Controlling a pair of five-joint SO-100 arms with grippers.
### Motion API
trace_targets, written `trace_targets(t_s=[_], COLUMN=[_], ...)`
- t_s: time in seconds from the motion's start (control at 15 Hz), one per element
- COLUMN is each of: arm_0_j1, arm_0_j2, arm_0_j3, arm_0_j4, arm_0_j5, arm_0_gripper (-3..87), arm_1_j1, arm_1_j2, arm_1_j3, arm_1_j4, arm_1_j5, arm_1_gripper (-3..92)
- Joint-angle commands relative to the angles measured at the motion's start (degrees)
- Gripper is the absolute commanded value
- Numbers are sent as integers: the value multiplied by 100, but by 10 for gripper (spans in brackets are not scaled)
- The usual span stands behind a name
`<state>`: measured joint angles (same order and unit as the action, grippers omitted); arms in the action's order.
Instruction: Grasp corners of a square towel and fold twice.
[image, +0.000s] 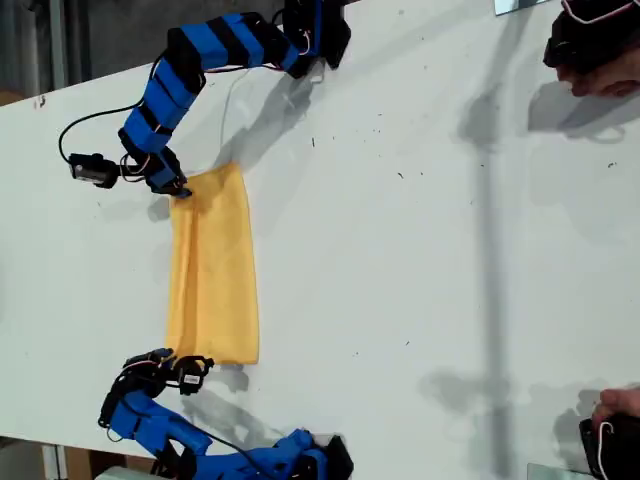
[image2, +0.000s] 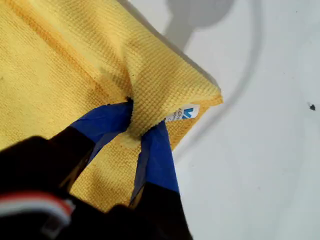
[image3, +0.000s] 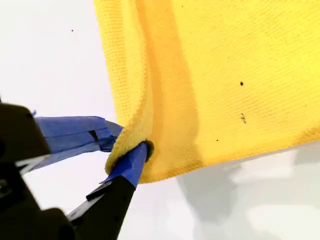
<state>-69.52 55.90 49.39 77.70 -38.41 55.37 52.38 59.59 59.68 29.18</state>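
On a white tabletop (image: 420, 250), the square towel (image: 215, 270) is lying as a narrow folded strip toward the exterior view's left. Two blue arms are bending in at its ends, an upper arm (image: 190, 60) and a lower arm (image: 200, 445). The first gripper (image2: 135, 120) is pinching the tagged corner (image2: 200, 95). The second gripper (image3: 131, 145) is pinching a plain corner (image3: 130, 167).

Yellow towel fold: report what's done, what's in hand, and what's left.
Done: the soft yellow-orange towel lies as a narrow doubled strip on the white table, so one fold looks made. In hand: my first gripper pinches the corner with the white tag; my second gripper pinches another corner. Left: the second fold.
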Motion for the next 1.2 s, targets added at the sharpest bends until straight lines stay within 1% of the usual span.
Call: trace_targets(t_s=[0.0,0.13,0.2,0.33,0.47,0.6,0.93,1.13], arm_0_j1=[193,396,510,905,1406,1652,1934,2241], arm_0_j2=[378,949,1327,2215,3111,3621,3946,4184], arm_0_j3=[-149,-79,149,923,1863,2839,4298,4816], arm_0_j4=[53,483,668,686,519,272,-369,-510], arm_0_j5=[-79,-149,-220,-264,-387,-615,-817,-1151], arm_0_gripper=[-3,-3,-3,-3,-3,-3,-3,-3], arm_1_j1=[132,-9,-105,-343,-589,-800,-1151,-1222], arm_1_j2=[325,976,1591,2962,3841,4157,4122,4061], arm_1_j3=[-422,-88,457,1679,2540,3164,3894,4289], arm_1_j4=[79,272,176,-114,-70,44,-9,9], arm_1_j5=[-114,-229,-237,-264,-202,-70,149,650], arm_1_gripper=[-1,-1,-1,-1,-1,-1,-1,-1])
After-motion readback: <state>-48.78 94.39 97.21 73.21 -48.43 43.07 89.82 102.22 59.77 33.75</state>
